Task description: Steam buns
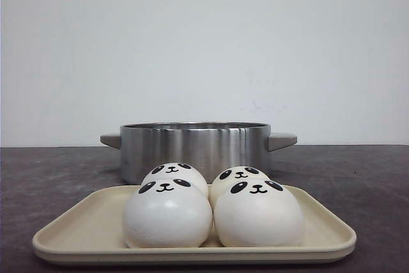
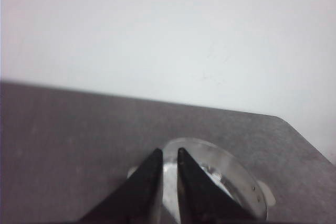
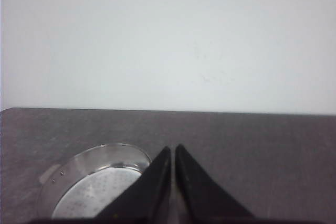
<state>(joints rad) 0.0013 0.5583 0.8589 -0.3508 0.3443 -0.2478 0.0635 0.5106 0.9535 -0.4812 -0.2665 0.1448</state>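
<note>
**Four panda buns on tray, steamer pot behind, both grippers clenched and empty**

Four buns sat in a tight two-by-two cluster on a cream tray (image 1: 77,218) at the near edge of the dark desk (image 1: 45,177): near-left bun (image 1: 166,215), near-right bun (image 1: 259,217), far-left bun (image 1: 176,174), far-right bun (image 1: 238,176). Near pair touched or nearly touched; far pair mostly hidden behind them. Each was a round white dome, smooth and matte, with black oval eye patches, small nose and mouth, faces tilted up toward the camera.

Steel pot (image 1: 195,145) stood just behind the tray, lid off, side handles left and right; the right wrist view showed a smooth, pale bottom (image 3: 97,195) inside.

Handling (judgement only): buns probably soft, light and easily dented, so a gentle pinch across the sides at mid-height seems best, avoiding the printed face. Tight packing leaves little finger room between them; outer flanks look easiest.

Left gripper (image 2: 169,153) and right gripper (image 3: 172,150) both had fingers nearly together, holding nothing, above the desk near the pot. Neither showed in the front view.
</note>
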